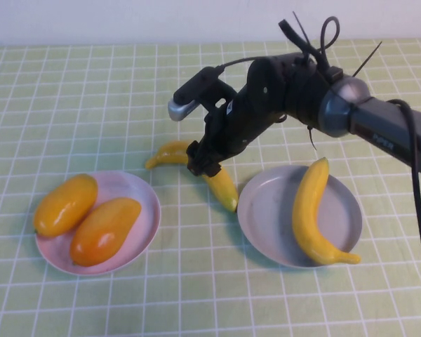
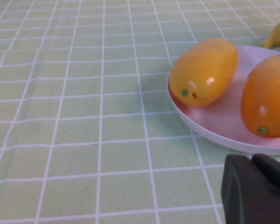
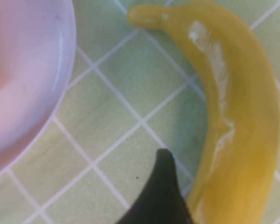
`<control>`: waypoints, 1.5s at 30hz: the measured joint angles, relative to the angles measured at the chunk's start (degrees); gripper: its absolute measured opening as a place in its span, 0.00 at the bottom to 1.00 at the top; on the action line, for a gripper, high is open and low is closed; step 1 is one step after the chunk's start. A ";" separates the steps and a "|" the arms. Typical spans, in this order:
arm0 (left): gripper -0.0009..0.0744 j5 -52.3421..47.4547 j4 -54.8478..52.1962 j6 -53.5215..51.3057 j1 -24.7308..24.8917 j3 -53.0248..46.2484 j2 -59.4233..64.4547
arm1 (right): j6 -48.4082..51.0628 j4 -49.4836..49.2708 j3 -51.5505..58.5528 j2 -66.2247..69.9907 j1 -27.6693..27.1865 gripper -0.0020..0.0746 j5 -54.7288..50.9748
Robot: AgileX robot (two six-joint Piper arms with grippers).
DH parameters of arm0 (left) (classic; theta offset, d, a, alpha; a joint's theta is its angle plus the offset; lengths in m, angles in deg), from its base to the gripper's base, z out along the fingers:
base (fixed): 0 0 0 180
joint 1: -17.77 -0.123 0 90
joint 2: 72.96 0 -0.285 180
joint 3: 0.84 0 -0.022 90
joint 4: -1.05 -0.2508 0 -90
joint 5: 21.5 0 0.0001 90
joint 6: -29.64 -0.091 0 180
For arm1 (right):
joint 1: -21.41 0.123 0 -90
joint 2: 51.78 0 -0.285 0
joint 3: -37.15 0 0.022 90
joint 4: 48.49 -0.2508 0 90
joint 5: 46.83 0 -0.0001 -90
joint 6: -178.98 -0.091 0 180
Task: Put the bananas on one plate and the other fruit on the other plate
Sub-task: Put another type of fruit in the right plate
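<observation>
The pink plate (image 1: 146,199) is round and shallow with a raised rim, and it is holding two mangoes (image 1: 65,204), plump, oval, with smooth glossy yellow-orange skin, lying side by side with a small gap between them. The grey plate (image 1: 266,210) has the same round shape and is carrying one banana (image 1: 309,214), long, curved and yellow, lying across its right half with one end reaching over the rim. The second banana (image 1: 224,188) is lying on the green checked cloth (image 1: 91,91) between the two plates, its far end curving toward the pink plate.

The right gripper (image 1: 198,166) is reaching down over the middle of this loose banana. In the right wrist view one dark finger (image 3: 158,196) is touching the side of the banana; the fingers are spread wide, but I cannot tell if they are pinching it.

The left gripper (image 2: 256,189) is showing only as a dark edge in its own wrist view, near the rim of the pink plate; it is shut and empty.
</observation>
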 joint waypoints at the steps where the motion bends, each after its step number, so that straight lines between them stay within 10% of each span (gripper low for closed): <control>1: 0.01 0.00 0.00 0.00 0.00 0.00 0.00 | -0.01 0.00 -0.66 0.92 0.00 0.73 -0.25; 11: 0.01 0.00 0.00 0.00 0.00 0.00 0.00 | -0.01 0.81 -2.39 5.81 0.00 0.71 -0.74; 17: 0.01 0.00 0.00 0.00 0.00 0.00 0.00 | -0.93 0.74 -2.39 6.07 0.00 0.43 -0.83; 29: 0.01 0.00 0.00 0.00 0.00 0.00 0.00 | -21.67 4.84 -2.08 -3.44 0.78 0.44 -6.19; 45: 0.01 0.00 0.00 0.00 0.00 0.00 0.00 | -52.56 10.96 35.48 -28.97 0.70 0.44 0.03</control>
